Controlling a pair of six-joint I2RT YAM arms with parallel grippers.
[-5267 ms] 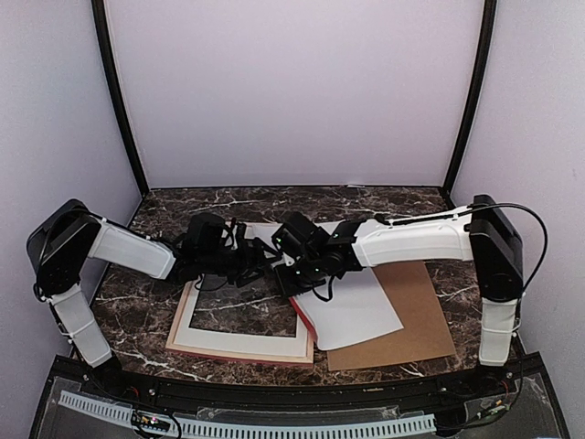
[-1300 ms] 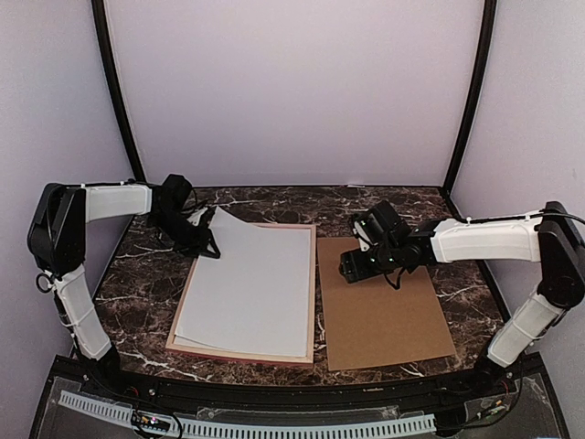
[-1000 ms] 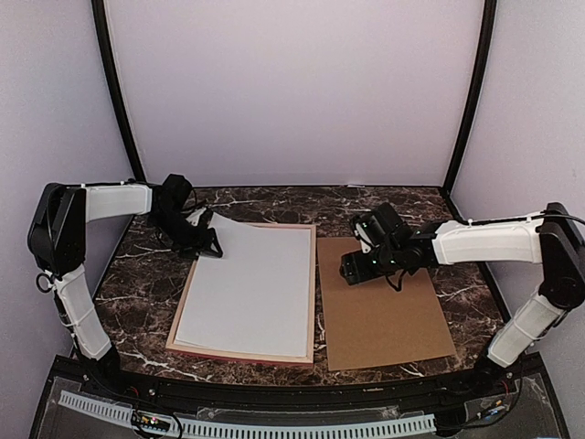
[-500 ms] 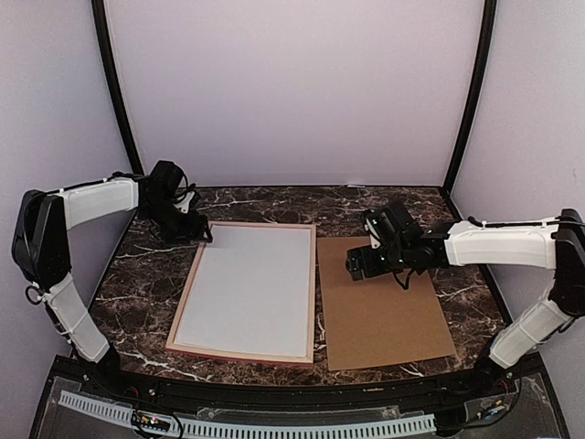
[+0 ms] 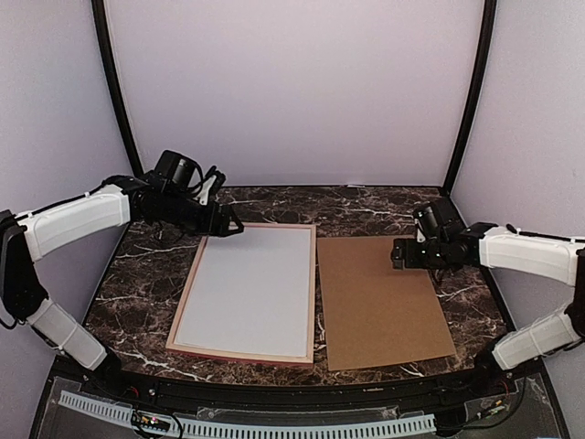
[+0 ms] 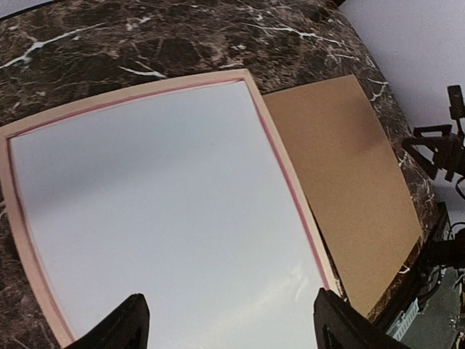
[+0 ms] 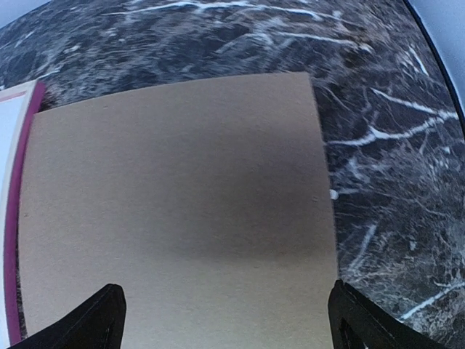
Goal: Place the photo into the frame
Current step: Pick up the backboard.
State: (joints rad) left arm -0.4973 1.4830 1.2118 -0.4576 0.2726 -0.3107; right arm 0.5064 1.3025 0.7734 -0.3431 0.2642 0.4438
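Dark marble with white veins covers the table (image 5: 137, 274), and pale walls close it in on three sides.

My left gripper (image 6: 232, 327) hangs above the far left corner of the frame (image 6: 290, 185), fingers spread wide with nothing between them. Right under it lies the photo (image 6: 160, 218), white back up, inside the pale wooden rim. A thin pink-red line shows along the frame's inner edge. From above, the sheet (image 5: 249, 288) looks flat and square in the opening. I cannot tell whether the near edge is fully down.

My right gripper (image 7: 225, 313) is also empty and spread wide. It hovers over the far right part of the brown board (image 7: 174, 203), which lies just beside the frame.

I judge the photo to be light, thin and bendy, with a smooth back my fingers would slide on. It would crease or dent easily if pinched hard. Lying in the recess it gives no edge to grab, so any correction is better made by pressing gently near a corner or nudging along a side. If it must come out, I would lift one corner. The frame looks stiff and light, best held by a side rail.
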